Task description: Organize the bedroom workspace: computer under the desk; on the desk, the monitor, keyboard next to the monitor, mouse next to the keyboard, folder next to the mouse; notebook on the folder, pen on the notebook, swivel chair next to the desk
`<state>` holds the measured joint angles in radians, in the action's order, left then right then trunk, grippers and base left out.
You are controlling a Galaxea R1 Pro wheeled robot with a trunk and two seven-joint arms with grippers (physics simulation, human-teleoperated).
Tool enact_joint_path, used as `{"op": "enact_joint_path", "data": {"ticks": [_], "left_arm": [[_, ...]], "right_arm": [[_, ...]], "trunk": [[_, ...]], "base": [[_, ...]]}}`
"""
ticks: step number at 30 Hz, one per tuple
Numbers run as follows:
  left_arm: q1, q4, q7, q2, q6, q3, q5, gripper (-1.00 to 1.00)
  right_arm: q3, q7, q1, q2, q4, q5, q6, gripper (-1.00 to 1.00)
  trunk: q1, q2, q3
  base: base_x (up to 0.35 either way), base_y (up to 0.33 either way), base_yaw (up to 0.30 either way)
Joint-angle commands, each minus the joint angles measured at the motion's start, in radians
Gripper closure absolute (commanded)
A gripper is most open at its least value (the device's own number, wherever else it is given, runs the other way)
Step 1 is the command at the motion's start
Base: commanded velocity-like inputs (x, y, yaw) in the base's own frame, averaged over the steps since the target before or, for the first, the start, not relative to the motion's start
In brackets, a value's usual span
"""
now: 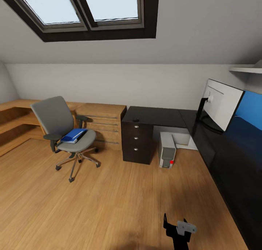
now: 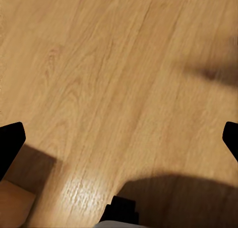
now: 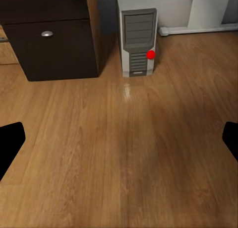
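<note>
The grey swivel chair (image 1: 60, 128) stands on the wooden floor left of the desk, with the blue folder (image 1: 74, 134) lying on its seat. The black L-shaped desk (image 1: 160, 116) carries the monitor (image 1: 222, 104) on its right wing, white back toward me. The grey computer (image 1: 167, 149) (image 3: 138, 37) stands on the floor under the desk, beside the dark drawer unit (image 1: 137, 141) (image 3: 49, 44). A small dark object (image 1: 136, 119), too small to identify, sits above the drawers. My right gripper (image 1: 176, 225) (image 3: 119, 143) hangs open over bare floor. My left gripper (image 2: 119, 138) is open above the floor. Keyboard, notebook and pen are out of view.
Light wooden low cabinets (image 1: 100, 121) run along the back wall behind the chair. A skylight (image 1: 83, 6) sits in the sloped ceiling. A blue panel (image 1: 251, 108) and a shelf (image 1: 245, 69) are at the far right. Wooden floor (image 1: 120, 199) stretches between me and the desk.
</note>
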<state>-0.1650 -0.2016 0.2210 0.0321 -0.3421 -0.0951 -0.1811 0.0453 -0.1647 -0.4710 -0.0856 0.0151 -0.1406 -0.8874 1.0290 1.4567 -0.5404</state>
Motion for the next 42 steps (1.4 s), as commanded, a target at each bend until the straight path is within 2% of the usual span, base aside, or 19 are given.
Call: {"op": "enact_joint_path", "data": {"ticks": [1, 8, 9, 20, 42], "left_arm": [[-0.001, 0.001, 0.005, 0.000, -0.003, -0.009, -0.009, -1.00], [-0.001, 0.001, 0.006, 0.001, -0.003, -0.009, -0.010, -1.00], [-0.001, 0.000, 0.005, 0.002, -0.003, -0.010, -0.008, -1.00], [-0.001, 0.001, -0.006, 0.002, -0.003, -0.015, -0.003, -1.00], [-0.001, 0.001, -0.003, 0.003, 0.000, -0.017, -0.003, -1.00]], "right_arm": [[0.005, 0.001, -0.001, 0.000, 0.002, -0.008, -0.004, -1.00], [0.007, 0.001, -0.001, -0.005, 0.002, -0.008, -0.004, -1.00], [0.006, 0.001, -0.001, -0.012, 0.002, -0.008, -0.005, -1.00], [0.007, 0.000, 0.000, -0.015, 0.002, -0.008, -0.004, -1.00], [0.007, 0.001, 0.000, -0.016, 0.006, -0.008, 0.030, -1.00]], "trunk": [[-0.004, -0.007, 0.002], [-0.031, -0.056, 0.026], [-0.031, -0.056, 0.027], [-0.031, -0.056, 0.034], [-0.031, -0.056, 0.034]], "base": [[0.000, 0.000, 0.000], [0.000, 0.000, -0.008], [0.000, 0.000, -0.151], [-0.023, 0.000, -0.117], [-0.317, -0.007, -0.001]]}}
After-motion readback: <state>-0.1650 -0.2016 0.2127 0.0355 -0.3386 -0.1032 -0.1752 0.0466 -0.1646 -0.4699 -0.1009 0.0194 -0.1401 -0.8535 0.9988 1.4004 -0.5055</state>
